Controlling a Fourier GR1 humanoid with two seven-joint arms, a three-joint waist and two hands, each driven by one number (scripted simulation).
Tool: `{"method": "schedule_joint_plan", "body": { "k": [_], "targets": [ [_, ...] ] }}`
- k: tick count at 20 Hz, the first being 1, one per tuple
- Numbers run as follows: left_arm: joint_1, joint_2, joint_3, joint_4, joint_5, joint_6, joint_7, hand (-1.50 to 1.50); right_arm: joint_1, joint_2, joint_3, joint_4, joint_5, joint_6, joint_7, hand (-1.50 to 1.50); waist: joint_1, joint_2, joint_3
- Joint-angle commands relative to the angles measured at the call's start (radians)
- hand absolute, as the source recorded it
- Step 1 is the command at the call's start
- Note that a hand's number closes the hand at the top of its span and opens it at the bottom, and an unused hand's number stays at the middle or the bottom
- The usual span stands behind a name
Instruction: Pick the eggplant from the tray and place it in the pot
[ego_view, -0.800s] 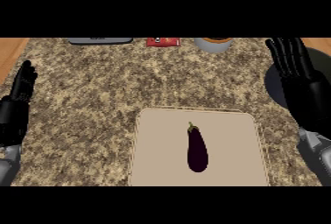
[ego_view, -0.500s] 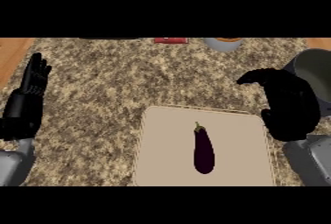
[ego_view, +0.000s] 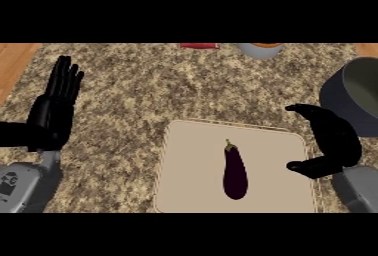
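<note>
A dark purple eggplant (ego_view: 235, 173) lies lengthwise on the beige tray (ego_view: 189, 165), stem pointing away from me. My right hand (ego_view: 332, 142) hovers at the tray's right edge, fingers and thumb curved toward the eggplant with a gap between them, holding nothing. The grey pot (ego_view: 357, 95) stands at the right edge, just beyond that hand, partly cut off by the view. My left hand (ego_view: 53, 110) rests open at the far left, fingers straight up.
A red object (ego_view: 199, 46) and a grey bowl-like container (ego_view: 260, 49) sit at the counter's far edge. Wooden surface (ego_view: 15, 60) shows past the granite at the upper left.
The view has shifted, bringing the pot more into sight at the right. My right hand has come down and in toward the tray's right edge, fingers curving. The left hand stays raised.
</note>
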Motion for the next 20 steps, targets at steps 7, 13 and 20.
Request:
{"method": "schedule_joint_plan", "body": {
  "k": [7, 13, 20],
  "targets": [
    [-0.026, -0.004, 0.010, 0.012, 0.024, -0.022, 0.048, 0.00, -0.061, -0.129, 0.089, 0.251, 0.322, 0.082, -0.363, -1.50, 0.008, -0.018, -0.005],
    [-0.067, -0.013, 0.021, 0.047, -0.001, -0.006, 0.062, 0.00, -0.110, -0.131, 0.176, 0.280, 0.468, -0.010, -0.420, -1.50, -0.024, -0.028, -0.009],
    [-0.009, -0.001, 0.056, 0.001, 0.010, -0.041, 0.074, 0.00, -0.227, -0.049, 0.232, 0.402, 0.562, -0.047, -0.341, -1.50, -0.021, -0.032, -0.010]
  ]
}}
